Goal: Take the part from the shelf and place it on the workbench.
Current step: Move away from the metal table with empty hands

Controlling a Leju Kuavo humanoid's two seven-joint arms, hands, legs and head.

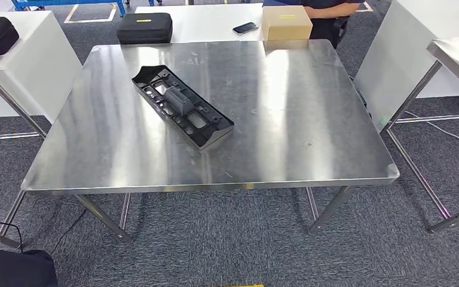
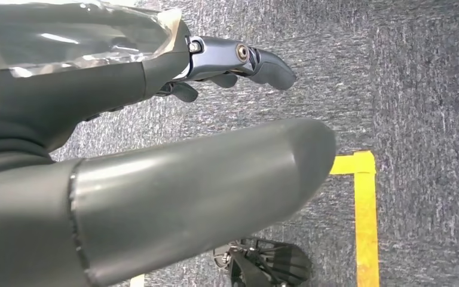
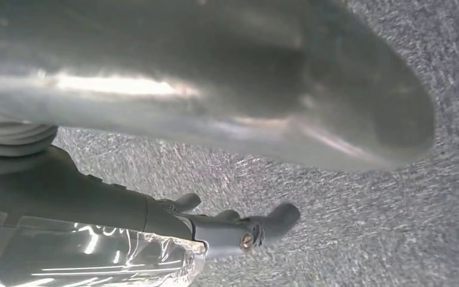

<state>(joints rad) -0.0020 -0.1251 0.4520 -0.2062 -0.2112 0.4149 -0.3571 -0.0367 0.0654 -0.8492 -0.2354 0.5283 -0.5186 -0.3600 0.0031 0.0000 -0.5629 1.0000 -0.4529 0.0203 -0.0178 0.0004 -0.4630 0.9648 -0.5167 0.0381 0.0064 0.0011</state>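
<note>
Both hands hang over the carpet holding nothing: the left hand (image 2: 155,149) and the right hand (image 3: 215,119) each show a thick thumb with the dark fingers (image 2: 263,66) loosely apart beyond it. The part (image 1: 182,106) lies flat on the tabletop (image 1: 287,119), toward its left half, so placing looks done. Much of each hand is hidden behind its thumb; the shelf cannot be made out.
</note>
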